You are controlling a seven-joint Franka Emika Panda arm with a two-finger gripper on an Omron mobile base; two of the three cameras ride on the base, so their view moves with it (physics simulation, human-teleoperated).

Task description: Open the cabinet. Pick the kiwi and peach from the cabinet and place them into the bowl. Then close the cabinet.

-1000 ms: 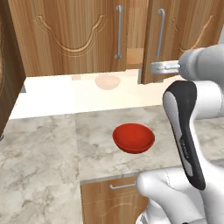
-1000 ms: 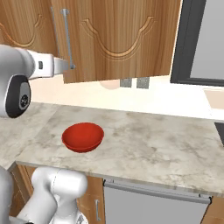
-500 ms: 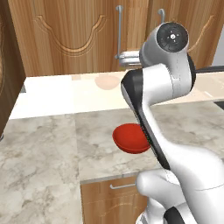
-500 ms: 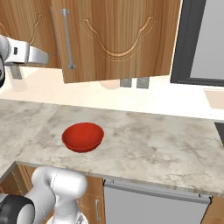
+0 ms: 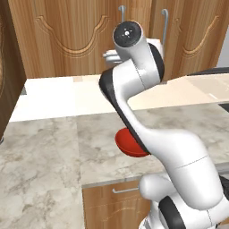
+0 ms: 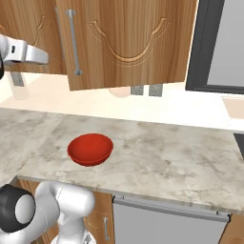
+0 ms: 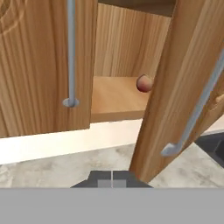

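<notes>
The cabinet (image 7: pixel 39 65) has its left door shut. Its right door (image 7: pixel 175 83) stands ajar, swung out toward me. On the shelf in the gap lies the peach (image 7: pixel 144 83), small and pinkish, partly behind the door's edge. The kiwi is hidden. My gripper (image 7: pixel 112 180) is shut and holds nothing; it hangs back from the cabinet, facing the gap between the two bar handles. In the right base view the gripper (image 6: pixel 44 58) sits left of the open door (image 6: pixel 138 38). The red bowl (image 6: pixel 90 149) rests on the counter; my arm covers part of the bowl (image 5: pixel 129 145) in the left base view.
The marble counter (image 6: pixel 171 152) runs below the cabinet. A dark appliance (image 6: pixel 219 43) hangs at the right. Wall outlets (image 6: pixel 145 89) sit under the open door. A tall wooden unit (image 5: pixel 6 80) stands at the far left.
The right door has not moved. My arm has left its handle and swung left, crossing in front of the bowl in the left base view.
</notes>
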